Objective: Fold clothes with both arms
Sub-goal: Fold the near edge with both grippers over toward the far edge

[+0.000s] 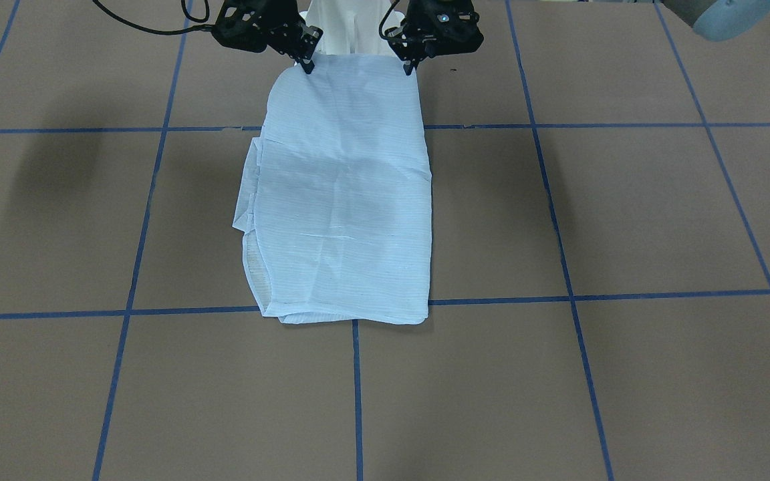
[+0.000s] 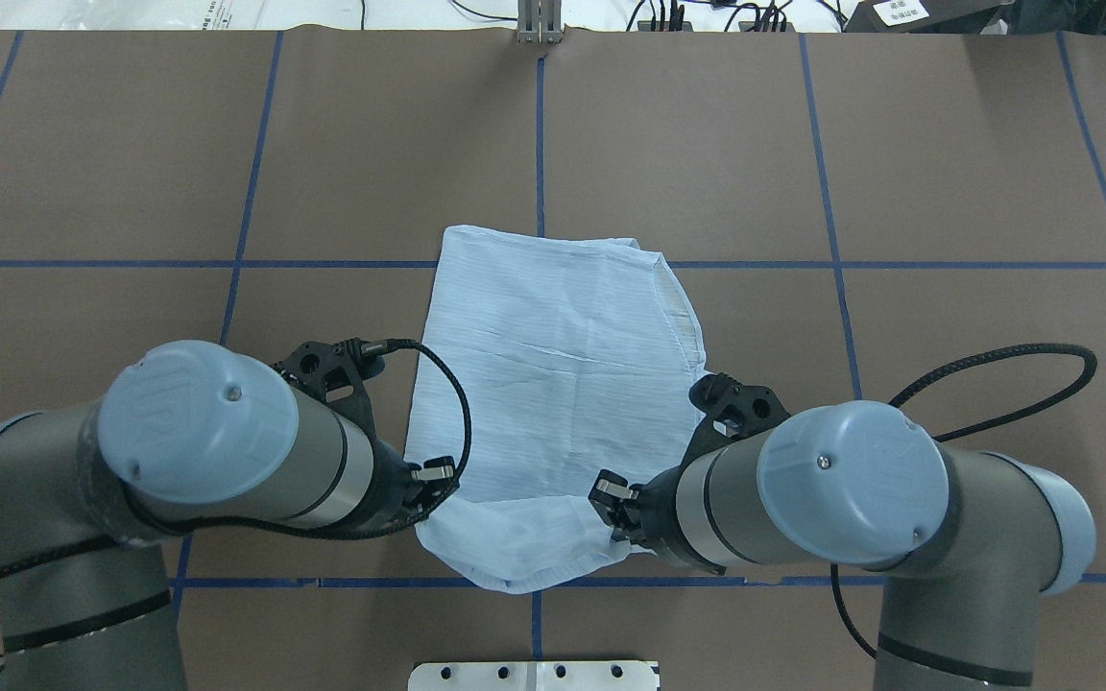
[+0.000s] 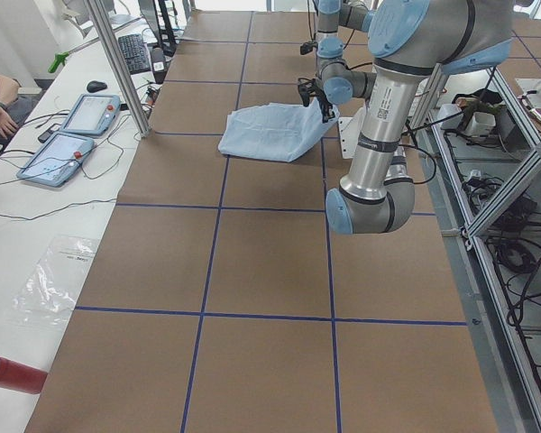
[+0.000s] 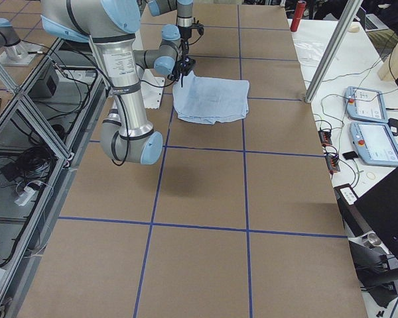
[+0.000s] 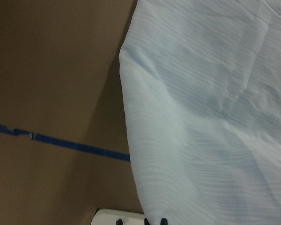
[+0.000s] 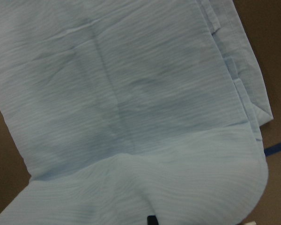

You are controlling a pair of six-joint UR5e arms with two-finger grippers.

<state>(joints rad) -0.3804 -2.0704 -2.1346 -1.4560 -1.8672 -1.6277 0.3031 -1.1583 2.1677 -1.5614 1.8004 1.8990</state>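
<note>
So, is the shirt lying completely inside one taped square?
No, the shirt crosses the blue tape line nearer the robot and reaches the next one.

Worktop: one, brown, gridded in blue tape.
Pale blue shirt: one, at the middle of the robot-side edge.
Robot arms: two, left arm and right arm.
Grippers: two, left gripper and right gripper, one per arm.
Aluminium post: one, at the operators' edge.
White bench beyond that edge: one, carrying:
- two teach pendants, far pendant and near pendant
- one keyboard
- one mouse
- one clear plastic bag
- one red cylinder
</note>
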